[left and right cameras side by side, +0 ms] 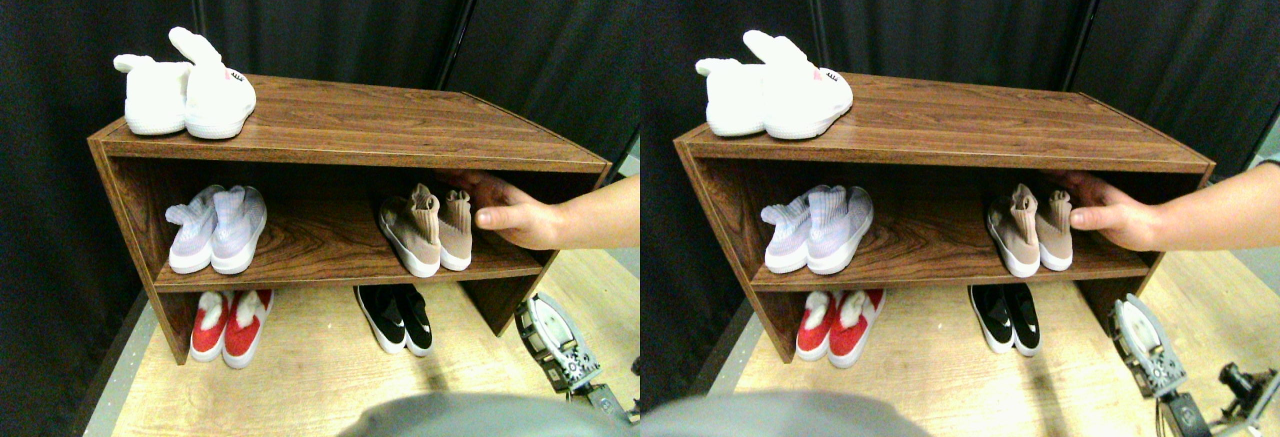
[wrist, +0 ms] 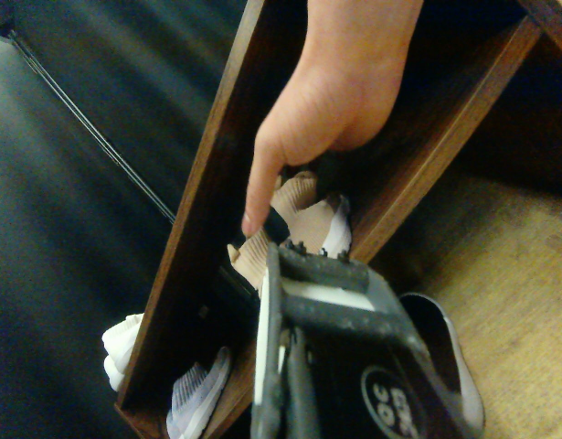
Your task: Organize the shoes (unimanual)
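Observation:
A wooden shoe rack [left and right cameras side by side: 350,122] holds the shoes. On its middle shelf, at the right, stands a tan knit sock sneaker pair [left and right cameras side by side: 428,229] with white soles. A person's hand [left and right cameras side by side: 515,215] reaches in from the right and touches this pair. Under the shelf, on the floor, a black slip-on pair [left and right cameras side by side: 395,317] stands side by side. My right gripper [left and right cameras side by side: 555,342] hovers low beside the rack's right front corner, apart from every shoe. In the wrist view the hand [wrist: 335,101] rests on the tan sneakers [wrist: 303,219] just beyond the gripper [wrist: 308,265].
White bunny slippers [left and right cameras side by side: 185,82] sit on the rack's top at the left. A lavender knit pair [left and right cameras side by side: 215,229] stands on the middle shelf's left, a red pair [left and right cameras side by side: 230,325] on the floor below. Black curtains hang behind. Pale wood floor [left and right cameras side by side: 300,377] lies in front.

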Controlling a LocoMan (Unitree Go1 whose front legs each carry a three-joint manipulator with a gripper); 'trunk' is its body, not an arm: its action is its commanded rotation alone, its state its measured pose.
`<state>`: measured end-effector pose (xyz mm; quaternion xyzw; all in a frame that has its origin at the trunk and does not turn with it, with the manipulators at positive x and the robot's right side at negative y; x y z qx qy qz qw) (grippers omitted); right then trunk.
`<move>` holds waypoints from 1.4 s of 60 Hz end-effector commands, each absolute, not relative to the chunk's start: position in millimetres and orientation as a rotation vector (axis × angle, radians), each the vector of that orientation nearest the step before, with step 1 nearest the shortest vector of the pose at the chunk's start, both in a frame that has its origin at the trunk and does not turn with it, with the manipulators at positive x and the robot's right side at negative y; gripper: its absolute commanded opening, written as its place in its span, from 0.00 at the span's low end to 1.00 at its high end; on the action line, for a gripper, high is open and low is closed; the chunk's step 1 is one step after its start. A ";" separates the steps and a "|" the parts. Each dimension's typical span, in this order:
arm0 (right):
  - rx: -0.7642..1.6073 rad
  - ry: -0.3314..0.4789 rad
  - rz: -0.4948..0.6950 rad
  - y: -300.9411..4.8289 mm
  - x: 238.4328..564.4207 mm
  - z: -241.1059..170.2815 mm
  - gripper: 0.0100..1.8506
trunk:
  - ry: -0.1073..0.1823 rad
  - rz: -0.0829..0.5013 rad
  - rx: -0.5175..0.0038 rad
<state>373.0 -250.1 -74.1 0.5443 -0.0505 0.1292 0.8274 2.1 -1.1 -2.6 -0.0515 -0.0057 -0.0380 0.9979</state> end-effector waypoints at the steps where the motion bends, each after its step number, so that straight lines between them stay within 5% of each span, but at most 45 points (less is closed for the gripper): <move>1: 1.134 -0.135 0.316 -245.1 373.3 -68.4 0.03 | -0.026 -0.067 -0.113; 84: 1.146 -0.139 0.256 -241.9 377.6 -76.2 0.03 | 0.012 -0.095 -0.099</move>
